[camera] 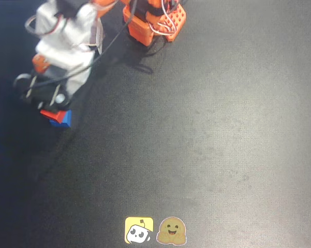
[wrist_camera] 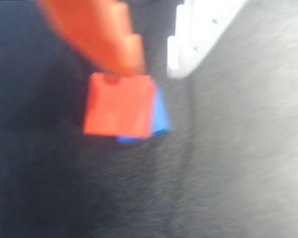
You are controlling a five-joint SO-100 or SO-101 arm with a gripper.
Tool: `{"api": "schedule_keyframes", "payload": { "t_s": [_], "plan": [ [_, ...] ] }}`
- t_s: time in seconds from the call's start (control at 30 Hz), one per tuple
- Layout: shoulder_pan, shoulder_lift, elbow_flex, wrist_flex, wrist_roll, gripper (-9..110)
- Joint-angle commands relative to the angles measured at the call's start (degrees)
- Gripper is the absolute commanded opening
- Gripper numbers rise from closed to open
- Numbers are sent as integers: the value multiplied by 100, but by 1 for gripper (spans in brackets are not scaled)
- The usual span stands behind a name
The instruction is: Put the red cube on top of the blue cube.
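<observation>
The red cube (wrist_camera: 118, 104) rests on the blue cube (wrist_camera: 160, 118), shifted a little so that a blue strip shows at its right and lower edge. In the overhead view both sit at the left, the red cube (camera: 48, 112) half hidden under the arm and the blue cube (camera: 62, 119) beside and below it. My gripper (wrist_camera: 153, 69) is right over the stack. Its orange finger (wrist_camera: 109, 39) reaches the red cube's upper edge and its white finger (wrist_camera: 198, 29) stands apart to the right. There is a gap between the fingers and nothing in it. In the overhead view the gripper (camera: 53, 105) is mostly hidden by the arm.
The arm's orange base (camera: 154, 20) with its cables stands at the top centre of the dark mat (camera: 207, 134). Two stickers, a yellow one (camera: 139, 230) and a brown one (camera: 172, 231), lie at the mat's bottom edge.
</observation>
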Motion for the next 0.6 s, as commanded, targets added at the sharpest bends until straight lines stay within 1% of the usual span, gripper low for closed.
{"api": "schedule_keyframes", "payload": {
  "t_s": [0.0, 0.2, 0.4, 0.57],
  "plan": [
    [-272, 615, -9, 272, 114, 0],
    [-1081, 1415, 255, 782, 378, 1],
    [-2347, 3331, 1986, 589, 1107, 3],
    [-2786, 4860, 3287, 466, 1134, 3]
  ]
}}
